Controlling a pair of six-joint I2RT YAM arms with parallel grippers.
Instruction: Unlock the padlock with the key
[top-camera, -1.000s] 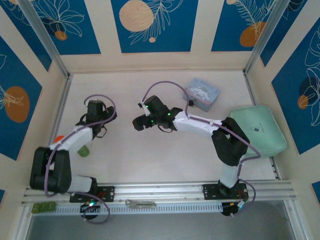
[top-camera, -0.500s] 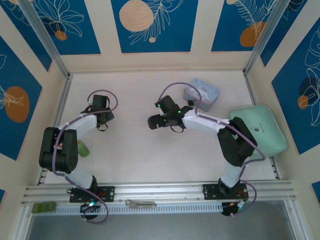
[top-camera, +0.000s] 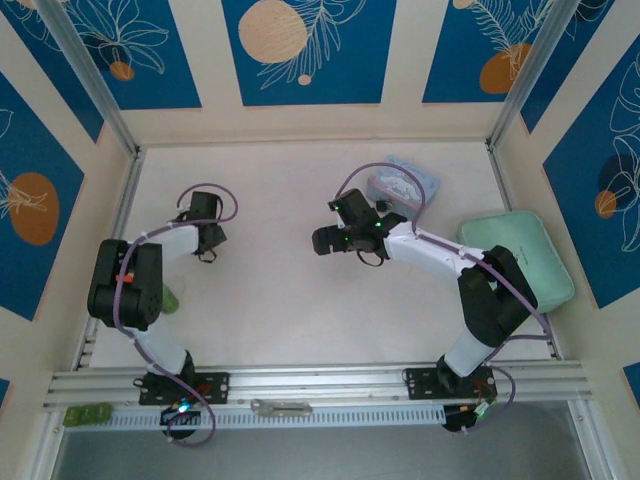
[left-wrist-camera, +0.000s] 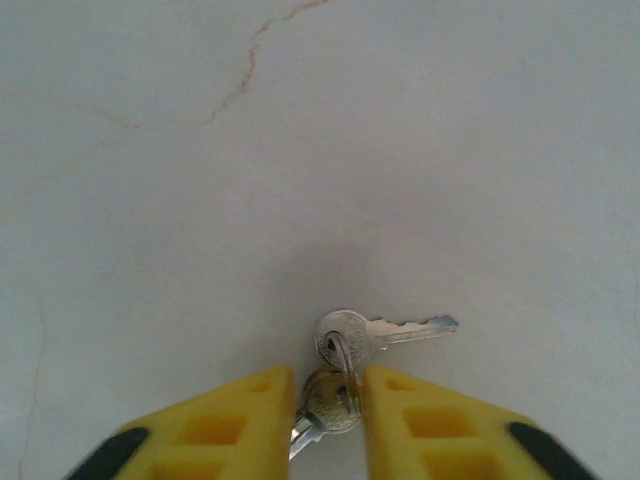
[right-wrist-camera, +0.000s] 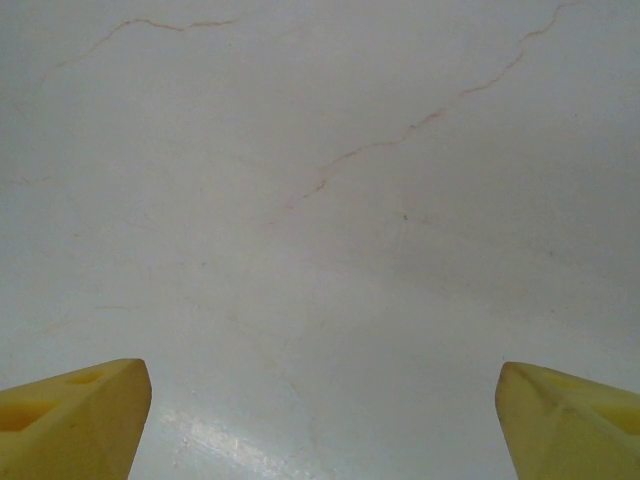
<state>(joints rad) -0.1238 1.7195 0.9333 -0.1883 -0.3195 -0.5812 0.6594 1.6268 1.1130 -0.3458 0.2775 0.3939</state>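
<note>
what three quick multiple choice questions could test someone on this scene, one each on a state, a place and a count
1. The right gripper is: A wide open over bare table; B shut tight; C half shut on something.
2. The key whose head is nearest the camera in the left wrist view is: A under the right gripper; B between the left gripper fingertips; C hanging off the table edge.
3. Keys on the ring: A one; B two; C four.

Answers:
1 A, its yellow fingers stand far apart with nothing between them.
2 B, the round head sits between the two yellow tips.
3 B, a second key lies flat just ahead, blade pointing right.
</note>
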